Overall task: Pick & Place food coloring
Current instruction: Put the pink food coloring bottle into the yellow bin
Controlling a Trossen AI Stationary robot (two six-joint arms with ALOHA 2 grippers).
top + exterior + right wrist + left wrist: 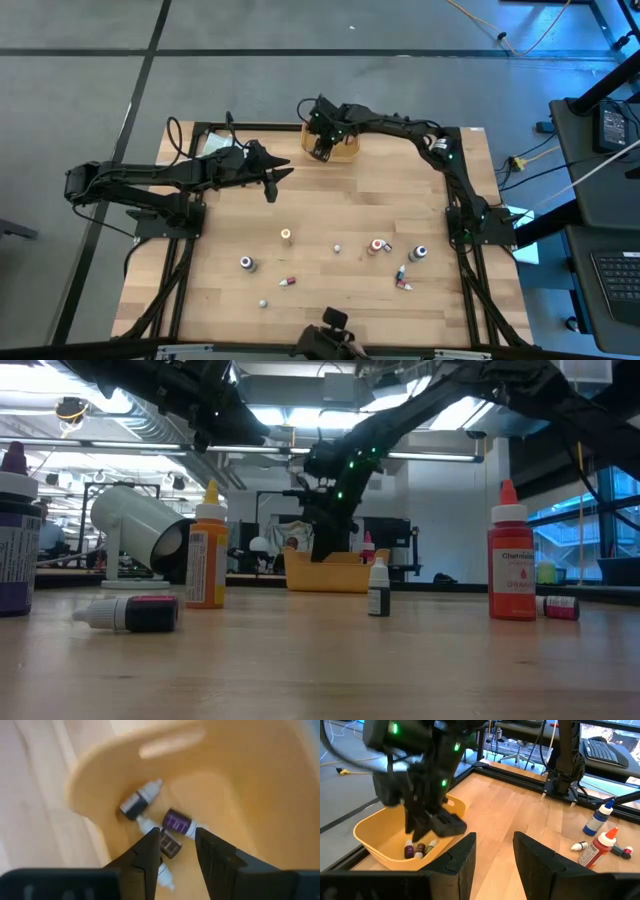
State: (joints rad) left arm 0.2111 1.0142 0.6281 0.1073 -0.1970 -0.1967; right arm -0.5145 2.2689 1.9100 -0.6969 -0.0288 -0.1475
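Hovering over the bin, right gripper sits apart with nothing gripped.
Three bottles lie inside; left gripper waits nearby, open too.

A pale wooden table fills the middle of the grey floor. A yellow bin sits at its twelve o'clock edge. A white lamp on a stand points sideways, its dark mouth open.

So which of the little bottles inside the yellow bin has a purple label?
The purple-labelled bottle lying beside the right tool; its neighbours are a black-bodied one and a brown one.
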